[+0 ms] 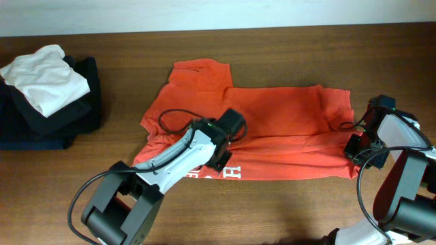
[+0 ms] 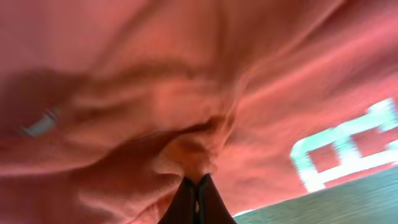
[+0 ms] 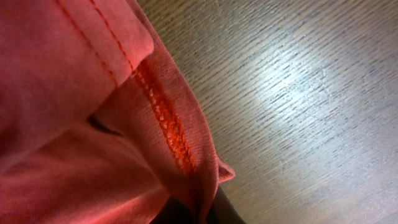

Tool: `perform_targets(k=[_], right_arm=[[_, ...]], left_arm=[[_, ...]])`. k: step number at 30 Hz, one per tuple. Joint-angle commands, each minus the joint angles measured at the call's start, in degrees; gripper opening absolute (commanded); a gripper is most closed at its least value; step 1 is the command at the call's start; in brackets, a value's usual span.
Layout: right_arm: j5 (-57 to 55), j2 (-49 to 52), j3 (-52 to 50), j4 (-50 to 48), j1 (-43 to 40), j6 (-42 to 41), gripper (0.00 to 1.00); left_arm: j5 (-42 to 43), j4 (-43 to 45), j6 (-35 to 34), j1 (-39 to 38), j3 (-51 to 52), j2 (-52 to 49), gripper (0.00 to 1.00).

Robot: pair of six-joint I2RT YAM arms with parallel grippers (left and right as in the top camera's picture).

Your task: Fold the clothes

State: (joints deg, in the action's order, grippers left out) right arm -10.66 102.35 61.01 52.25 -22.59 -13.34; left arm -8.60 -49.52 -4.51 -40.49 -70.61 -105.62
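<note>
Left hand [image 2: 197,182] pinches T-shirt [image 1: 286,116] fabric, seen only by wrist view; right hand [image 3: 198,213] apparently clamps its hem.

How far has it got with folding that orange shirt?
Early days. Done: a white garment and dark clothes sit folded in a pile at the far left. In hand: the left tool pinches the shirt near its middle, the right tool pinches its right edge. Left: nearly everything; the shirt lies spread and rumpled across the table, no neat fold showing.
</note>
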Motion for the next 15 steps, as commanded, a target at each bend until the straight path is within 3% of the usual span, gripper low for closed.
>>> perform_targets(k=[1,3,5,8,11,15], right_arm=[[-0.9,0.15,0.87,-0.02,-0.31,-0.48,0.09],[-0.87,0.15,0.87,-0.07,-0.31,-0.48,0.09],[-0.85,0.15,0.87,-0.15,-0.31,-0.48,0.09],[-0.46,0.15,0.87,-0.13,-0.31,-0.48,0.11],[0.87,0.15,0.87,-0.09,-0.31,-0.44,0.11],[3.15,0.15,0.87,1.07,-0.33,1.07,0.07]], left_arm=[[8.61,0.17,0.28,0.04,-9.03,0.55,0.01],[12.09,0.79,0.26,0.02,-8.92,0.28,0.07],[10.36,0.42,0.31,0.2,-8.87,0.2,0.49],[6.64,-3.17,-0.04,6.71,-10.38,1.46,0.51],[6.93,-6.1,-5.81,17.88,-10.16,2.97,0.52],[6.99,-5.16,-9.01,29.27,-3.43,2.25,0.52]])
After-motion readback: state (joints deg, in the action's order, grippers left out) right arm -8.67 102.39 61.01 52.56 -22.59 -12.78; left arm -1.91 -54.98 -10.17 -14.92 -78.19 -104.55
